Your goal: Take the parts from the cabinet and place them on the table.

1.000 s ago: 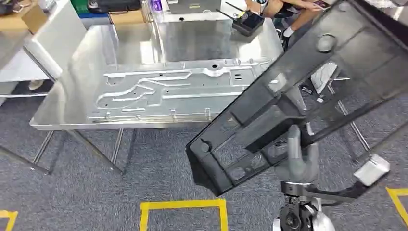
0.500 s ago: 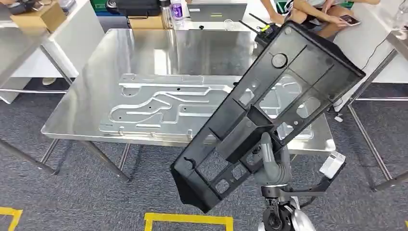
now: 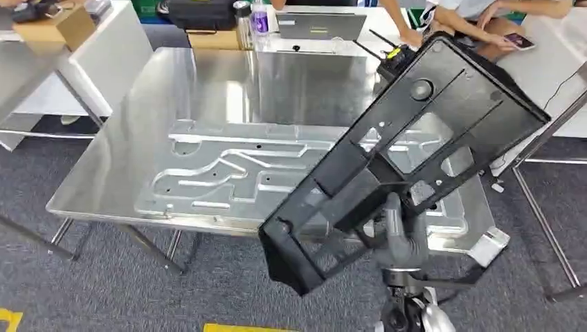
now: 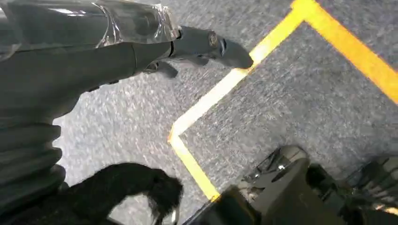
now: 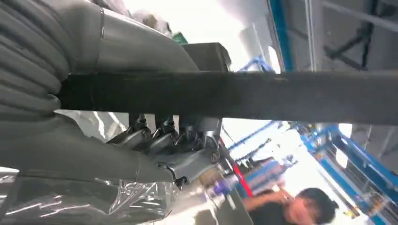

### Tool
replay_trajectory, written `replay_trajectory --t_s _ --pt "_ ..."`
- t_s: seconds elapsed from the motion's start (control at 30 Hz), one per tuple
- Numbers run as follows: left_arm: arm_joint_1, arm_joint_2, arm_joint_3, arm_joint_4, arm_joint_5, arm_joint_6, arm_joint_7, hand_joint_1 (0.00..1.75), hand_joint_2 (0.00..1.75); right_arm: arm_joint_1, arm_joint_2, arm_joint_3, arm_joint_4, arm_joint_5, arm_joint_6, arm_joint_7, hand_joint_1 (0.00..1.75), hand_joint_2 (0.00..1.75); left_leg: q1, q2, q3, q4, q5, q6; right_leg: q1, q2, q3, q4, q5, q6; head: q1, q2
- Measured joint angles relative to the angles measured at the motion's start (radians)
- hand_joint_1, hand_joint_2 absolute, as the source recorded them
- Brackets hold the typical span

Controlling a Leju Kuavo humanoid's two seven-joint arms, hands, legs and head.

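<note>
A large black plastic panel (image 3: 443,111) with several cut-outs hangs tilted over the right end of the steel table (image 3: 208,90); its lower end juts out past the table's near edge. My right hand (image 3: 403,238) grips it from below near the middle of its long lower edge. In the right wrist view the fingers (image 5: 164,136) curl around the panel's dark edge (image 5: 263,96). A stamped silver metal sheet (image 3: 228,173) lies flat on the table. My left hand (image 4: 94,61) hangs over the carpet, holding nothing, fingers apart.
Behind the table are a laptop (image 3: 320,25), a purple bottle (image 3: 259,17), a black radio (image 3: 394,52) and a cardboard box (image 3: 55,28). People sit at the far right (image 3: 484,14) by a white table (image 3: 561,62). Yellow tape (image 4: 220,89) marks the grey carpet.
The whole picture has shifted as the camera moved: the table is now nearer and more centred. The panel stays in my right hand and now overlaps the table's right end.
</note>
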Motion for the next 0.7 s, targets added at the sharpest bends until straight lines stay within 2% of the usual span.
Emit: replay_trajectory --t_s 0.03,0.07,0.13,0.17,0.2,0.23,0.27,0.3,0.33,0.37,0.4,0.43,0.47,0.5,0.53,0.57,0.63,0.67,0.7 --pt "-0.001 0.0 0.003 0.0 0.002 0.003 -0.001 0.0 1.75 -0.001 0.0 -0.005 -0.005 0.001 -0.001 0.001 1.75 1.75 0.003 0.003 0.008 0.017 0.01 -0.005 0.0 0.0 0.005 -0.005 -0.012 -0.01 0.004 0.0" --pt "-0.008 0.003 0.008 0.0 0.009 0.015 -0.007 0.0 1.75 -0.004 -0.001 -0.009 -0.024 0.002 -0.001 -0.002 1.75 1.75 0.015 0.018 -0.1 0.208 0.006 -0.025 -0.012 0.003 0.041 -0.007 -0.038 -0.027 -0.001 0.0" --pt "-0.01 0.003 0.017 0.0 0.023 0.029 -0.017 0.0 1.75 0.0 -0.003 -0.012 -0.027 0.002 -0.005 -0.002 1.75 1.75 0.027 0.019 -0.201 0.328 -0.061 -0.039 -0.015 0.003 0.059 -0.007 -0.058 -0.025 -0.001 0.0" --pt "-0.016 0.003 0.019 0.0 0.026 0.031 -0.018 0.0 1.75 0.002 -0.004 -0.015 -0.03 0.002 -0.01 -0.002 1.75 1.75 0.032 0.021 -0.235 0.35 -0.1 -0.046 -0.018 0.003 0.072 -0.007 -0.069 -0.021 -0.001 0.0" --pt "-0.019 0.003 0.021 0.0 0.025 0.032 -0.017 0.0 1.75 0.004 -0.005 -0.018 -0.033 0.002 -0.013 -0.002 1.75 1.75 0.037 0.023 -0.253 0.337 -0.114 -0.051 -0.021 0.003 0.089 -0.007 -0.082 -0.018 -0.001 0.0" --pt "-0.02 0.004 0.022 0.0 0.024 0.031 -0.015 0.0 1.75 0.007 -0.007 -0.022 -0.036 0.005 -0.019 -0.002 1.75 1.75 0.041 0.024 -0.253 0.295 -0.098 -0.056 -0.025 0.003 0.107 -0.007 -0.094 -0.014 -0.001 0.0" --pt "-0.021 0.004 0.023 0.0 0.019 0.03 -0.008 0.0 1.75 0.009 -0.009 -0.026 -0.038 0.02 -0.03 -0.001 1.75 1.75 0.044 0.027 -0.244 0.226 -0.043 -0.061 -0.029 0.003 0.125 -0.008 -0.106 -0.008 -0.001 0.0" --pt "-0.02 0.005 0.023 0.0 0.014 0.027 0.0 0.0 1.75 0.01 -0.015 -0.032 -0.042 0.039 -0.047 0.009 1.75 1.75 0.046 0.032 -0.233 0.148 0.039 -0.061 -0.033 0.003 0.141 -0.008 -0.118 -0.001 -0.001 0.0" --pt "-0.018 0.005 0.023 0.0 0.005 0.024 0.004 0.0 1.75 0.009 -0.025 -0.039 -0.048 0.071 -0.077 0.027 1.75 1.75 0.047 0.04 -0.231 0.079 0.144 -0.062 -0.032 0.004 0.146 -0.012 -0.126 0.007 -0.001 0.0" --pt "-0.02 0.008 0.025 0.001 -0.002 0.022 0.007 0.0 1.75 0.005 -0.044 -0.049 -0.055 0.107 -0.115 0.055 1.75 1.75 0.036 0.044 -0.238 0.076 0.141 -0.054 -0.032 0.006 0.157 -0.009 -0.132 0.015 -0.003 0.0" --pt "-0.024 0.008 0.026 0.0 -0.012 0.018 0.012 0.0 1.75 -0.007 -0.069 -0.067 -0.072 0.162 -0.177 0.105 1.75 1.75 0.032 0.04 -0.234 0.077 0.141 -0.041 -0.032 0.004 0.156 -0.018 -0.137 0.024 -0.003 0.0" --pt "-0.029 0.007 0.026 0.0 -0.024 0.014 0.018 0.0 1.75 -0.03 -0.103 -0.087 -0.089 0.23 -0.25 0.193 1.75 1.75 0.029 0.037 -0.231 0.071 0.143 -0.028 -0.032 0.004 0.164 -0.018 -0.131 0.036 -0.005 0.0" --pt "-0.031 0.007 0.026 0.0 -0.033 0.012 0.023 0.0 1.75 -0.06 -0.146 -0.114 -0.099 0.287 -0.302 0.283 1.75 1.75 0.029 0.038 -0.225 0.069 0.14 -0.018 -0.033 0.003 0.169 -0.023 -0.127 0.042 -0.004 0.0" --pt "-0.032 0.008 0.026 0.0 -0.036 0.012 0.023 0.0 1.75 -0.098 -0.187 -0.143 -0.104 0.323 -0.322 0.361 1.75 1.75 0.03 0.036 -0.211 0.065 0.142 -0.01 -0.036 0.001 0.169 -0.023 -0.135 0.048 -0.004 0.0" --pt "-0.032 0.007 0.026 0.0 -0.037 0.013 0.024 0.0 1.75 -0.136 -0.231 -0.182 -0.106 0.358 -0.322 0.432 1.75 1.75 0.031 0.036 -0.202 0.061 0.139 -0.004 -0.037 0.001 0.162 0.006 -0.147 0.046 -0.001 0.0" --pt "-0.031 0.006 0.026 0.0 -0.033 0.014 0.024 0.0 1.75 -0.173 -0.27 -0.223 -0.109 0.41 -0.322 0.501 1.75 1.75 0.03 0.037 -0.196 0.061 0.136 0.003 -0.032 0.001 0.129 0.071 -0.17 0.042 0.0 0.0" --pt "-0.026 0.006 0.028 0.001 0.019 0.011 0.008 0.0 1.75 -0.234 -0.337 -0.271 -0.106 0.553 -0.32 0.627 1.75 1.75 0.023 0.038 -0.186 0.061 0.126 0.018 -0.021 0.002 0.028 0.238 -0.231 0.04 0.002 0.0" --pt "-0.019 0.003 0.039 0.001 0.079 0.002 -0.019 0.0 1.75 -0.269 -0.378 -0.284 -0.094 0.636 -0.301 0.7 1.75 1.75 0.016 0.038 -0.179 0.062 0.119 0.022 -0.017 0.002 -0.016 0.293 -0.251 0.039 0.003 0.0" --pt "-0.011 0.0 0.056 0.001 0.138 -0.006 -0.054 0.0 1.75 -0.304 -0.413 -0.293 -0.075 0.716 -0.279 0.769 1.75 1.75 0.012 0.037 -0.172 0.062 0.113 0.026 -0.014 0.002 -0.039 0.302 -0.247 0.038 0.002 0.0"
